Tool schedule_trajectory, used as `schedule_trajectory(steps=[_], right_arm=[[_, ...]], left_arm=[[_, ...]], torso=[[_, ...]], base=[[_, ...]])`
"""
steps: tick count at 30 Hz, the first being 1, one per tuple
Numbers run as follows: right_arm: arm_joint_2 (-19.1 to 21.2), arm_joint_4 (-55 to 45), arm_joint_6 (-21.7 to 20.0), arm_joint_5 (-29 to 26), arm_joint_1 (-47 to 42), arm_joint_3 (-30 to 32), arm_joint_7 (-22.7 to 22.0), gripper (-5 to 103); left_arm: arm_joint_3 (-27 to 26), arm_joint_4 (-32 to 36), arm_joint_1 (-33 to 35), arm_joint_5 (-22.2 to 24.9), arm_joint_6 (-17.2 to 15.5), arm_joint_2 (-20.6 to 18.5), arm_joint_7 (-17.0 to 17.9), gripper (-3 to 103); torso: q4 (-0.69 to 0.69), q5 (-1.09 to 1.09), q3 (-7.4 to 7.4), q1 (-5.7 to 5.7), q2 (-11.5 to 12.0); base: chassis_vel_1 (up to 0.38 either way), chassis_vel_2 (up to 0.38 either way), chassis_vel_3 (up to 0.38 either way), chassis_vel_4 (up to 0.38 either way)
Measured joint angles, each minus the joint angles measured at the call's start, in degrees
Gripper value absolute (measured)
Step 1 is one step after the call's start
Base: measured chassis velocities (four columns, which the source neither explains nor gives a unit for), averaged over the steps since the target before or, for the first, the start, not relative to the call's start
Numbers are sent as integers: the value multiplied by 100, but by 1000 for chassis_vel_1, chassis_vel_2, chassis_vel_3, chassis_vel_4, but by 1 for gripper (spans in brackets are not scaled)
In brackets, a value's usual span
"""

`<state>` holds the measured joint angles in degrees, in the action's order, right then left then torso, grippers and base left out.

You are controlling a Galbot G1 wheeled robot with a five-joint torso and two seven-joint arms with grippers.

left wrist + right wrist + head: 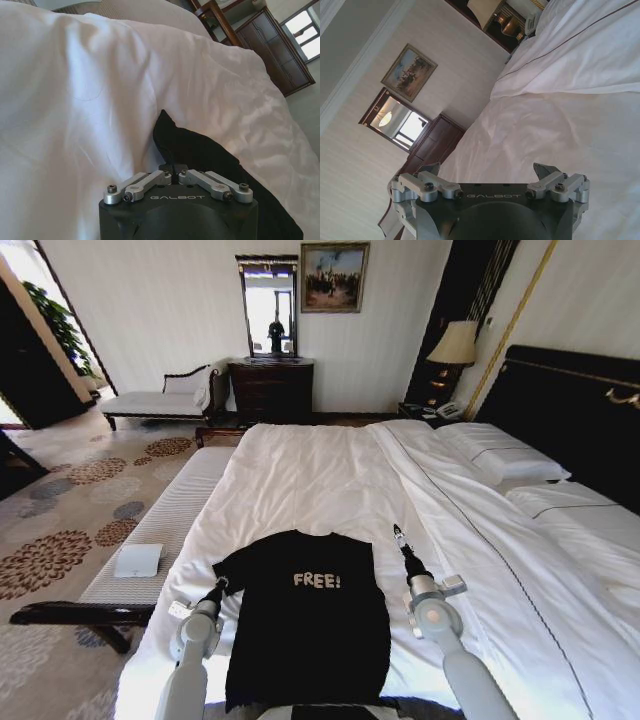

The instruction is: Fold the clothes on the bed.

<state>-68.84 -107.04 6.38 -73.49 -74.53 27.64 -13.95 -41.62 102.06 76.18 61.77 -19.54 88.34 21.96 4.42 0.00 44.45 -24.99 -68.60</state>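
Note:
The clothes are one black T-shirt (300, 640) with white "FREE!" lettering, lying flat, chest up, on the near part of the white bed (320, 470). My left gripper (217, 587) sits at the shirt's left sleeve. In the left wrist view this gripper (173, 169) is shut on the edge of the black fabric (200, 150), which lies on the white sheet (75, 100). My right gripper (399, 536) hovers over the sheet just right of the shirt's right shoulder, apart from it. In its wrist view the right gripper (487, 172) is open over the bare bedding (560, 125).
White pillows (500, 455) lie against the dark headboard (570, 410) on the right. A padded bench (170, 530) with a white item (138, 560) runs along the bed's left side. A chaise (160, 400), a dresser (270, 390) and a lamp (455, 345) stand by the far wall.

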Motion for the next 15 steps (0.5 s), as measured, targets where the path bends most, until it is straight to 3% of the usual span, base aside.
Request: schedule_trajectory(steps=[5, 9, 15], right_arm=[[-34, -13, -4, 48, -4, -17, -13, 100], [-9, -50, -30, 70, -65, -5, -85, 100], [65, -43, -53, 61, -18, -15, -151, 100]], left_arm=[[2, 99, 116, -114, 85, -24, -161, 0], [351, 233, 252, -864, 479, -282, -894, 0], [935, 343, 292, -1586, 744, -554, -1432, 0]], torso=[[-1, -1, 0, 0, 0], [-1, 1, 0, 0, -1], [0, 0, 0, 0, -1]], base=[[0, 0, 0, 0], [0, 0, 0, 0], [0, 0, 0, 0]])
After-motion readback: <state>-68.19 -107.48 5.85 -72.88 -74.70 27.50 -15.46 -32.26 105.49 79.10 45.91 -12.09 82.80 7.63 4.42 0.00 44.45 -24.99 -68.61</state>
